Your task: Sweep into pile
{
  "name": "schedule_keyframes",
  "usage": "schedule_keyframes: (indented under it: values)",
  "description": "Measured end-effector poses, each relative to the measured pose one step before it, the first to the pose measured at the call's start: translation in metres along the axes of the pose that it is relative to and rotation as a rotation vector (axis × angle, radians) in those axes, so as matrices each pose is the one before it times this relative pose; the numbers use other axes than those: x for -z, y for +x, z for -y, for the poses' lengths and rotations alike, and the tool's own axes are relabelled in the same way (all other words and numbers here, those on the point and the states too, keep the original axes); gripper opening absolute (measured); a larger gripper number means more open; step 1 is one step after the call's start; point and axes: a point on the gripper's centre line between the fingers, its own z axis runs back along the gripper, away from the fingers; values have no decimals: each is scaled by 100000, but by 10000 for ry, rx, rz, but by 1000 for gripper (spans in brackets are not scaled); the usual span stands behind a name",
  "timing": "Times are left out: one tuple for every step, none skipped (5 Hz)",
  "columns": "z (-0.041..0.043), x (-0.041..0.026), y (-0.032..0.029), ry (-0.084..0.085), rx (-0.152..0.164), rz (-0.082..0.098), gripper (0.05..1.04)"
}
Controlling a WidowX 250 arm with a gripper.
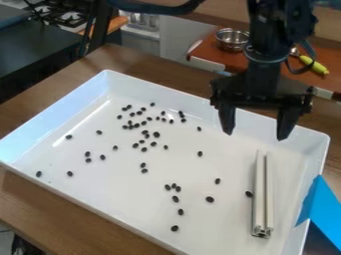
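On a brown wooden table (86, 214) lies a big white rectangular tray (220, 107) with smooth, glossy raised walls and rounded corners; its flat floor shines softly near the left wall. Over this floor are scattered many small black oval beans (156, 134). They look hard and smooth, and they lie mostly in a loose group toward the far left part, with others spread singly or in small clusters nearer to the camera.

Inside the tray, in its right part, rests a straight pale bar with a lengthwise groove (259, 194). It seems to be a metal profile: long, narrow, with straight edges, and its near end shows a silver, notched cut face. The bar lies flat, and its long axis runs almost straight from the far side toward the camera, with the cut end pointing to the camera. One bean is just beside its left edge.

Above the far right part of the tray hangs the black two-finger gripper (255, 132), pointing down, its jaws wide apart and released, beyond the far end of the bar. At the right edge stands a flat blue piece with a pointed top (323, 204). Behind, on a reddish-brown surface (206, 50), is a round shiny metal bowl (232, 45).
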Motion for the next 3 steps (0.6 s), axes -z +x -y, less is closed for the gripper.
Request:
schedule_keyframes:
  values:
    - [-737,1269,-606,832,-184,-340,999]
    - [183,287,-345,229,-224,107,999]
    - [-116,1156,-1520,125,75,-144,999]
